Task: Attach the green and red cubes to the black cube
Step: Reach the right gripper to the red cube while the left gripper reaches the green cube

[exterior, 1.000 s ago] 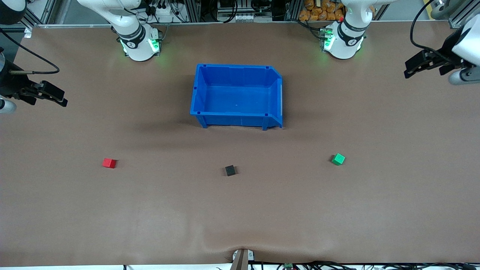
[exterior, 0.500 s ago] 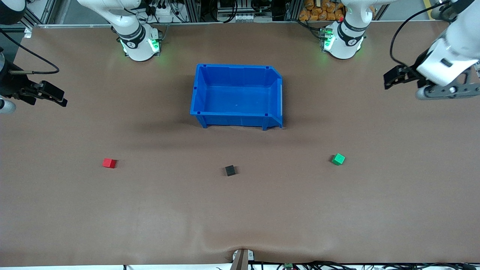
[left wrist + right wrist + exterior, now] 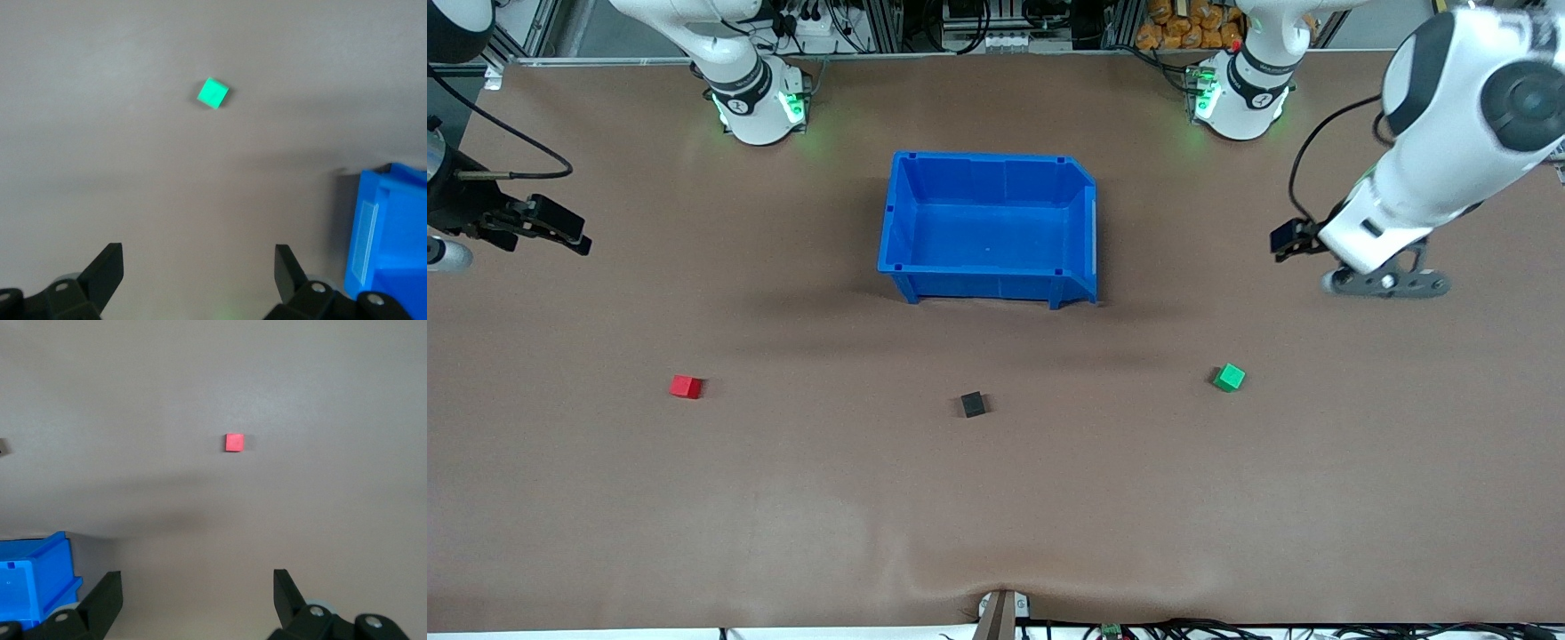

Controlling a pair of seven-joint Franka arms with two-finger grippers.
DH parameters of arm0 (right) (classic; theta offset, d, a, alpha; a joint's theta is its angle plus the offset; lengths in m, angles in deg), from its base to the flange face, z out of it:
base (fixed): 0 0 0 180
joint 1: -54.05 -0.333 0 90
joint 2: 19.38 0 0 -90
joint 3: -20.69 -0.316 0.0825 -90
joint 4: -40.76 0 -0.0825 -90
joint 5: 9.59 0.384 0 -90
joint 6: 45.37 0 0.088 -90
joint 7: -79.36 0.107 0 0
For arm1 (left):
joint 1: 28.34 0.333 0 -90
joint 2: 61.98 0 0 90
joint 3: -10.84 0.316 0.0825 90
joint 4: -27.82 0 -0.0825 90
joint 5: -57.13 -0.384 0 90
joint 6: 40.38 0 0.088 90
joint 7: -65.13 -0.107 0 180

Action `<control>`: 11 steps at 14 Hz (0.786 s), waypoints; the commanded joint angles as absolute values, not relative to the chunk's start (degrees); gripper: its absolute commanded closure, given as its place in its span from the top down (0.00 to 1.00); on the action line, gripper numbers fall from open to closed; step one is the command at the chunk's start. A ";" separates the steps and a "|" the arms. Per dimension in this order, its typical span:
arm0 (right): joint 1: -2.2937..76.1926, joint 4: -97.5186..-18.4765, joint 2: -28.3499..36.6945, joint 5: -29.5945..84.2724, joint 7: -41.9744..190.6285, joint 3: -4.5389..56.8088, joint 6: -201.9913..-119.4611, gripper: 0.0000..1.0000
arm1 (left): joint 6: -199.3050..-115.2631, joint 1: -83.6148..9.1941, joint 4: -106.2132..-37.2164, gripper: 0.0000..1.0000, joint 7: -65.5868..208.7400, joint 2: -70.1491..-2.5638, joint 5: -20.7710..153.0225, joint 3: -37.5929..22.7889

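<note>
Left gripper (image 3: pixel 198 270) has swung toward green cube (image 3: pixel 1229 378).

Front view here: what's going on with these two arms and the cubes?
Nothing is held yet. The left gripper hangs open above the table near the green cube. The right gripper waits open at its end of the table. The red cube and black cube lie apart, nearer the camera than the blue bin.
</note>
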State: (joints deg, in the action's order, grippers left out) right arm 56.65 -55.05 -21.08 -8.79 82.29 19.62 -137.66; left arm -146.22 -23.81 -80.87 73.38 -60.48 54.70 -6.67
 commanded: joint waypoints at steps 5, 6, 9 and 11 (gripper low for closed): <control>56.42 -55.48 -7.98 -7.92 82.08 19.72 -148.54 1.00 | -161.05 -24.12 -87.58 1.00 72.60 -54.09 47.92 -9.20; 56.42 -55.48 -6.30 -7.92 82.08 19.72 -149.16 1.00 | -162.10 -24.12 -87.58 1.00 72.60 -52.41 47.21 -9.55; 56.25 -55.57 -2.08 -7.84 82.26 19.72 -152.85 1.00 | -167.11 -24.47 -87.49 1.00 72.60 -47.58 46.33 -9.64; 56.42 -56.00 1.17 -7.31 82.61 19.72 -155.92 1.00 | -168.00 -25.34 -86.53 1.00 72.60 -44.50 39.33 -9.64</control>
State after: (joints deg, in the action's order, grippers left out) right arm 56.53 -56.53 -1.22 -8.41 82.31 19.58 -154.15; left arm -167.01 -24.59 -87.83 72.97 -47.15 44.44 -9.36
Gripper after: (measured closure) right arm 0.000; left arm 0.000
